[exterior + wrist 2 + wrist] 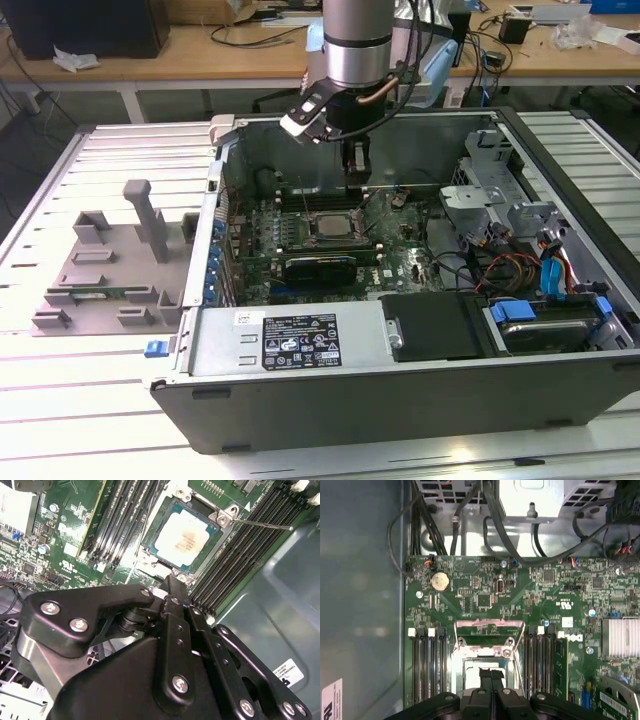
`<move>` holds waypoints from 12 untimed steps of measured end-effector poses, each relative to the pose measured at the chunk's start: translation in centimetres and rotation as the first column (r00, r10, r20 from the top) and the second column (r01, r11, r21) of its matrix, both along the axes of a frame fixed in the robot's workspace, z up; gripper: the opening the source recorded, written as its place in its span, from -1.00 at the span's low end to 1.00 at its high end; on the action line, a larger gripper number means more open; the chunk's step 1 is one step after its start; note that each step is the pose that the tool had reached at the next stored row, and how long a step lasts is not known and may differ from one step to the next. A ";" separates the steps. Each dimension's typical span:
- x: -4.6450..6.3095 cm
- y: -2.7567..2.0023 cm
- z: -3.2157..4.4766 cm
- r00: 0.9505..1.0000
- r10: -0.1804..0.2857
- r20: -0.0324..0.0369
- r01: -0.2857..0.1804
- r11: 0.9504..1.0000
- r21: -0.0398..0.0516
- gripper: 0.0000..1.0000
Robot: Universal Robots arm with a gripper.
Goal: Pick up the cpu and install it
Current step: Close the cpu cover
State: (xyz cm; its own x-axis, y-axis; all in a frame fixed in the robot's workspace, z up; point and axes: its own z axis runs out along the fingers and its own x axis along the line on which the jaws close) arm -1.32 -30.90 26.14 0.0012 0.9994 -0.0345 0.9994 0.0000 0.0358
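open computer case (400, 400) on slatted table (60, 420) | grey tray (110, 270) beside it, exterior view's left

Arm (357, 35): silver-grey tubular segment, stood near vertical, entering at the top edge of the exterior view. Wrist (345, 105): black, pointed straight down. A small camera unit (303, 112) sat slanted on it, toward the exterior view's left. Claw (356, 165): hung directly below the wrist, tips downward. In the first wrist view the two black fingers (484, 682) lay pressed flat together, only a thin seam between them and nothing held. In the second wrist view the linkage bars (75, 615) were drawn in around the narrow tip, bolt heads showing.
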 end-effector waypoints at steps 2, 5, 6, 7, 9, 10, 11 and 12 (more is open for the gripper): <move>0.0 0.00 0.06 1.000 0.000 0.000 0.000 1.000 0.000 -0.79; 0.0 0.01 1.23 1.000 0.000 0.000 0.000 1.000 0.000 -0.79; 0.0 0.01 1.55 1.000 0.000 0.000 0.000 1.000 0.000 -0.79; 0.0 0.01 1.55 1.000 0.000 0.000 0.000 1.000 0.000 -0.79; 0.1 0.01 1.56 1.000 0.000 0.000 0.000 1.000 0.000 -0.79; 0.3 0.00 1.57 1.000 0.000 0.000 0.000 1.000 0.000 -0.79; 0.5 0.00 1.57 1.000 0.000 0.000 0.000 1.000 0.000 -0.79; 1.3 0.00 1.57 1.000 0.000 0.000 0.000 1.000 0.000 -0.79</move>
State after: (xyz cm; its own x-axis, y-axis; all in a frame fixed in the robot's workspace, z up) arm -0.06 -30.90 27.71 0.0013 0.9994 -0.0346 0.9994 -0.0001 0.0353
